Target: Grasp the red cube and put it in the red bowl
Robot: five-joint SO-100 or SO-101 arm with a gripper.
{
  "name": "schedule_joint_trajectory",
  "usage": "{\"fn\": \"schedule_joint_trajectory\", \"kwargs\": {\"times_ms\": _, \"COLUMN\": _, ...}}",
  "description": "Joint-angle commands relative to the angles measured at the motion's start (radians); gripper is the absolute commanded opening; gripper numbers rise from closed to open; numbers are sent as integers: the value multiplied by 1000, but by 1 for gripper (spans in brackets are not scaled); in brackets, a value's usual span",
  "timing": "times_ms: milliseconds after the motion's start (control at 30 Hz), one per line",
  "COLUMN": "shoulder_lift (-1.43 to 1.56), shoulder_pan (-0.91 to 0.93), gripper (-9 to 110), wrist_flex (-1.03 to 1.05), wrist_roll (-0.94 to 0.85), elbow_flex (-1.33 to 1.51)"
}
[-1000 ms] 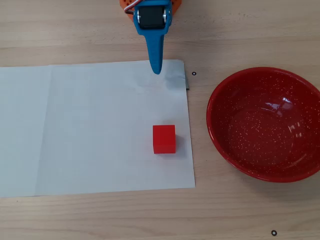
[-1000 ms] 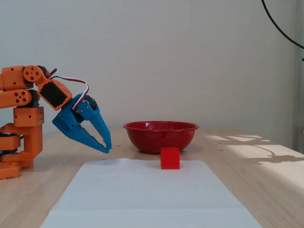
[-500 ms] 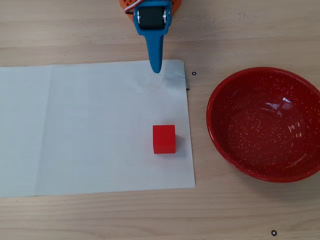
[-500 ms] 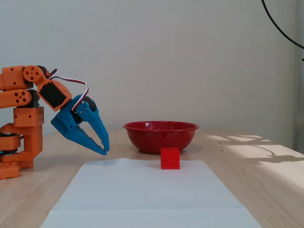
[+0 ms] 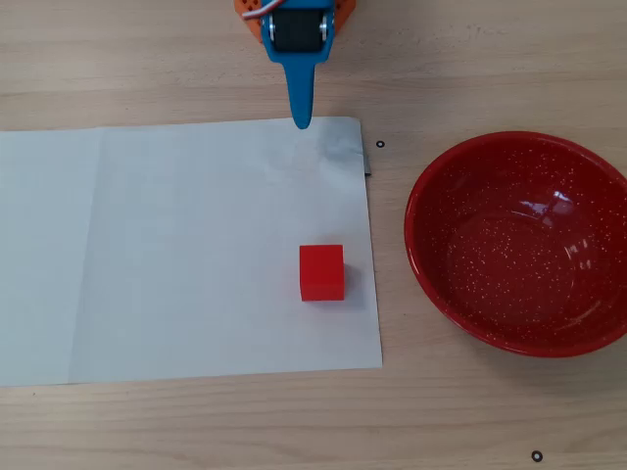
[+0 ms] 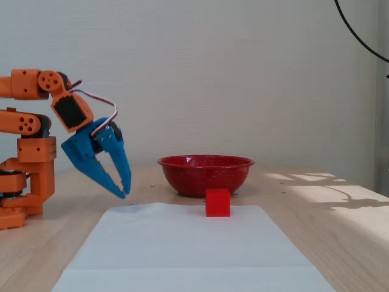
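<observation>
In the fixed view, the orange arm stands at the far left, its base cut off by the frame edge. Its blue tool hangs off the end, angled down and to the right, clear of the bench. The two fingers taper together until their tips almost meet, with only a thin sliver of gap higher up, and nothing sits between them.

The overhead view shows much less of the arm: only the wrist end enters from the top edge. The tool appears there as one blue wedge pointing down the picture, so the second finger is hidden beneath the first. Its tip sits over the top edge of the white paper sheet.

Farther right, the red cube rests on the sheet near its right edge, well apart from the tool and almost straight ahead of its tip in the overhead view. In the fixed view, the cube stands to the right of the tool and lower than it.

The red bowl lies off the paper on bare bench, right of the cube, its far rim cut off by the overhead frame. In the fixed view, the cube covers part of the lower front of the bowl, whose inside is hidden.
</observation>
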Motion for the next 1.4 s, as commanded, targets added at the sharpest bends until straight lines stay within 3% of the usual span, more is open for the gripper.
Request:
{"fn": "schedule_joint_trajectory", "kwargs": {"times_ms": 0, "shoulder_lift": -80, "shoulder_pan": 2, "gripper": 0, "wrist_flex": 14, "wrist_roll": 26, "elbow_flex": -172}}
{"fn": "schedule_joint_trajectory", "kwargs": {"times_ms": 433, "shoulder_lift": -456, "shoulder_pan": -15, "gripper": 0, "wrist_flex": 83, "wrist_roll": 110, "elbow_flex": -603}}
{"fn": "schedule_joint_trajectory", "kwargs": {"times_ms": 1367, "shoulder_lift": -1226, "shoulder_pan": -58, "gripper": 6, "wrist_flex": 373, "wrist_roll": 78, "elbow_flex": -1417}}
